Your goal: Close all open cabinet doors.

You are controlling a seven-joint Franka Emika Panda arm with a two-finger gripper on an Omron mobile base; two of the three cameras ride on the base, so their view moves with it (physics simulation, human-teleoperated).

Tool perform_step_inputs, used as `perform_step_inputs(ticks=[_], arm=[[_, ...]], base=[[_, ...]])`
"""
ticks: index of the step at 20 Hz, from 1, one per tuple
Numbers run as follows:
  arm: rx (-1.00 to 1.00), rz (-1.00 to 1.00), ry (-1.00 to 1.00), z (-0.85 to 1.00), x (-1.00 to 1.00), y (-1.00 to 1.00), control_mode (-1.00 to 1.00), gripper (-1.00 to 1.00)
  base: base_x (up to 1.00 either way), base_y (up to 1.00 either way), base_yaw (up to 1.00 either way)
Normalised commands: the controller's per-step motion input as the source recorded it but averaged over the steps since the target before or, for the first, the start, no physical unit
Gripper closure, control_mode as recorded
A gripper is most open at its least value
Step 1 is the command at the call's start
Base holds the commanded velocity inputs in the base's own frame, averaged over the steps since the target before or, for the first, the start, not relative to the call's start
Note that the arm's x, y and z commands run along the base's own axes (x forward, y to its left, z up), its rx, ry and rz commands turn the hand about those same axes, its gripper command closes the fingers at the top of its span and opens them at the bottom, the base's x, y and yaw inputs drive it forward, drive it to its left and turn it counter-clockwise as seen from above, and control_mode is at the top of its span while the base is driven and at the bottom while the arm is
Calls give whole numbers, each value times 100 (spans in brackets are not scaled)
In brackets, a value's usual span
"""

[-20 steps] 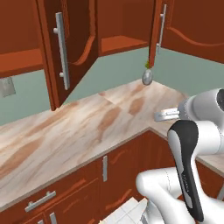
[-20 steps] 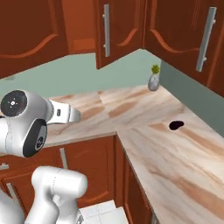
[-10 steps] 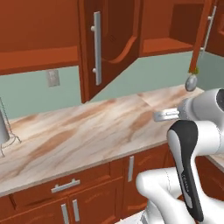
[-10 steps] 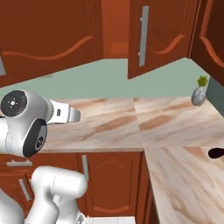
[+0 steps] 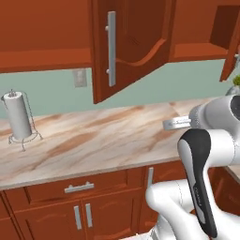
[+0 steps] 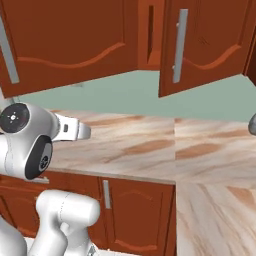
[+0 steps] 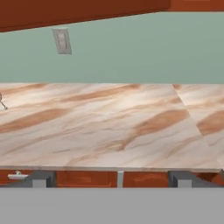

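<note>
End effector released, low over the counter; recommend raising it to the ajar cabinet door and pushing squarely near its handle.

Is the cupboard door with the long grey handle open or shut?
Open. The cupboard door swings out over the counter, leaving a gap beside it.

We see our arm built of glossy white rounded shells with a long black band running down one link; in the right base view a dark round joint cap and a black oval inset mark its white housing
</note>
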Motion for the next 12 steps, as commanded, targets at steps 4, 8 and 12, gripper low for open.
perform_step_inputs(ticks=[4, 8, 12], arm=[[0, 0, 0, 0, 0, 0, 100, -100], [0, 0, 0, 0, 0, 0, 100, -100], [0, 0, 0, 0, 0, 0, 100, -100]], base=[[0, -62, 19], [0, -68, 12], [5, -36, 9]])
